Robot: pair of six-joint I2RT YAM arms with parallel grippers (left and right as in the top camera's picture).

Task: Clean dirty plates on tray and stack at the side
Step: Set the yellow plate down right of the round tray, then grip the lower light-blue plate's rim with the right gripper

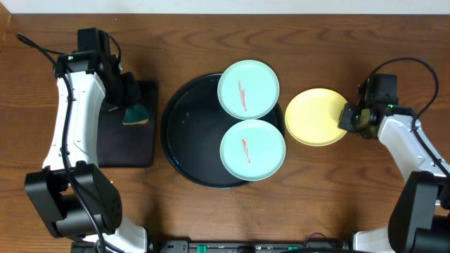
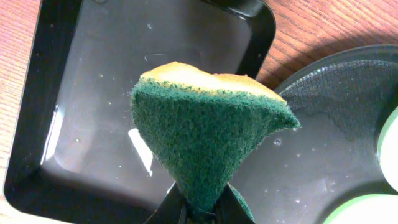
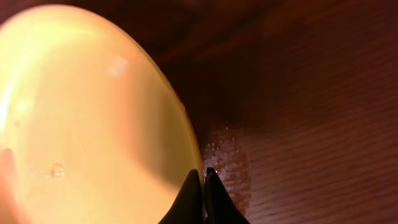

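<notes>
table (image 1: pixel 316 204): bare wood to the right of the trays, the likely side for your stack.
round tray (image 1: pixel 176 140): sits mid-table and carries two plates on its right half; its left half is bare and wet.
rectangular tray (image 1: pixel 126 144): just left of the round one, under your left arm, with a film of water in it, probably for wetting.
blue plates: upper (image 1: pixel 248 88) and lower (image 1: pixel 252 149), nearly touching, each with a red smear, so neither is clean yet.
yellow plate (image 1: pixel 316 116): off the tray on the wood, beside its right rim; no smear shows.
sponge (image 2: pixel 205 137): green face up and folded, hanging over the rectangular tray.
left gripper (image 2: pixel 202 208): clamped on the sponge's lower end.
right gripper (image 3: pixel 204 193): fingers nearly together, empty beside the yellow plate's right rim, likely to grasp it.
in the way: nothing lies between the sponge and the blue plates.
</notes>
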